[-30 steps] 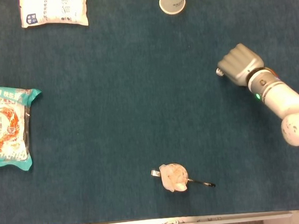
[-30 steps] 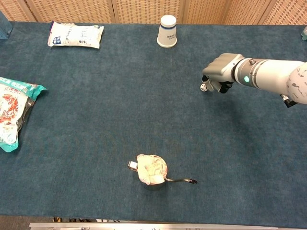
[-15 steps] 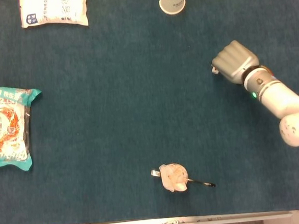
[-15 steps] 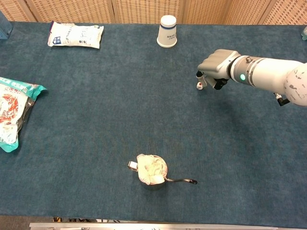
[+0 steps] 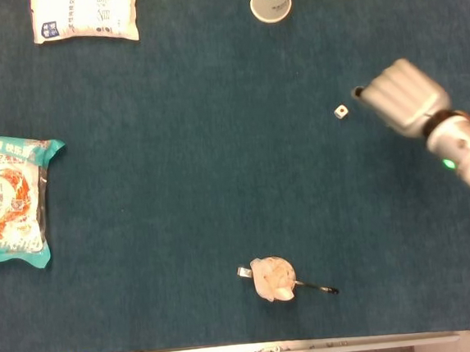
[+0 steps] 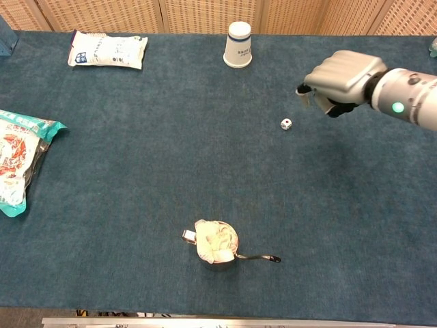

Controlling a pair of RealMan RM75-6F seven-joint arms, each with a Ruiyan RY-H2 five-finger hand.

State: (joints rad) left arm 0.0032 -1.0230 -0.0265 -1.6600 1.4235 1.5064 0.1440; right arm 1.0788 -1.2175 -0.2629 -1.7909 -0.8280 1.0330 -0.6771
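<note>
Worktop was covered in dark teal carpet-like cloth; woven tan panels ran along the far edge in the chest view. A metal rail showed at the near edge in the head view.

Right hand was raised at the right side of the worktop, fingers curled in, nothing visible in them. A small white die lay on the cloth just beside the hand, to its left and apart from the fingers; head view showed the same gap, die clear of the right hand. Left hand was not seen in either view.

Other items: white paper cup upside down at the far edge, well apart from the die. White packet far left. Teal snack bag at the left edge. Small metal ladle with pale contents near the front edge, handle pointing right.
</note>
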